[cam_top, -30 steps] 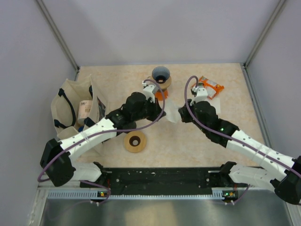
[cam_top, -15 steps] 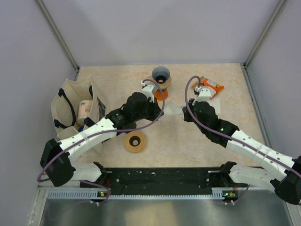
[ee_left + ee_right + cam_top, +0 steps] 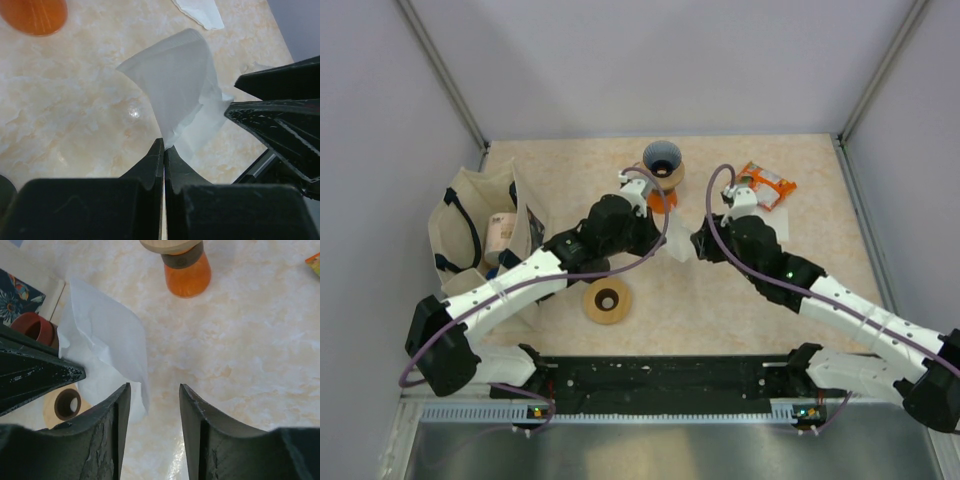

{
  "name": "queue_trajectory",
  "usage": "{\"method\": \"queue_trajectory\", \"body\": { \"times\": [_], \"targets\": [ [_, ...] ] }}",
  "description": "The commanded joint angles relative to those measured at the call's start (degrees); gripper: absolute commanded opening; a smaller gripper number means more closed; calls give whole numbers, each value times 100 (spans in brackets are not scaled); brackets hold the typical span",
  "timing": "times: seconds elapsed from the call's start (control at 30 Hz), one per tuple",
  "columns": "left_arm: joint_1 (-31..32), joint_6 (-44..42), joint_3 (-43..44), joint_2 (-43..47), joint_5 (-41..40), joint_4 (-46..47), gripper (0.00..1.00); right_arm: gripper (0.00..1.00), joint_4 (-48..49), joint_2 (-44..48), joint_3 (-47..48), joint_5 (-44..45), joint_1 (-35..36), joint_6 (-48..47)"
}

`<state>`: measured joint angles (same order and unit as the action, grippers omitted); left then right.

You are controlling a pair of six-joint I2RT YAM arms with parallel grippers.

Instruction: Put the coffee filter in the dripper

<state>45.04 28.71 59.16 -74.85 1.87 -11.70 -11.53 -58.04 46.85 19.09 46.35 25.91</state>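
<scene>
The white paper coffee filter (image 3: 175, 85) hangs from my left gripper (image 3: 164, 142), which is shut on its lower corner, above the table. In the top view the filter (image 3: 678, 246) sits between both grippers. My right gripper (image 3: 154, 390) is open; the filter's edge (image 3: 107, 340) hangs just inside its left finger (image 3: 117, 410). The dripper (image 3: 662, 157), a dark cone with a wooden collar, stands on an orange carafe (image 3: 187, 272) at the back centre, beyond both grippers.
A cloth bag (image 3: 485, 230) with items stands at the left. A wooden ring (image 3: 607, 300) lies near the front. An orange packet (image 3: 766, 184) lies at the back right, with another white filter (image 3: 200, 10) near it.
My right gripper has opened beside the filter held by my left gripper. The left arm has barely moved.
</scene>
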Motion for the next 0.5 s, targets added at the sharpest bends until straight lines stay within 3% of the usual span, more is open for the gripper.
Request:
{"method": "queue_trajectory", "body": {
  "times": [0.0, 0.23, 0.47],
  "targets": [
    [5, -41, 219, 93, 454, 221, 0, 47, 476, -198, 34, -485, 23, -323],
    [58, -14, 324, 14, 490, 177, 0, 55, 546, -603, 254, -512, 23, -438],
    [137, -111, 386, -47, 648, 90, 0, 54, 968, -840, 263, 533, 32, -490]
  ]
}}
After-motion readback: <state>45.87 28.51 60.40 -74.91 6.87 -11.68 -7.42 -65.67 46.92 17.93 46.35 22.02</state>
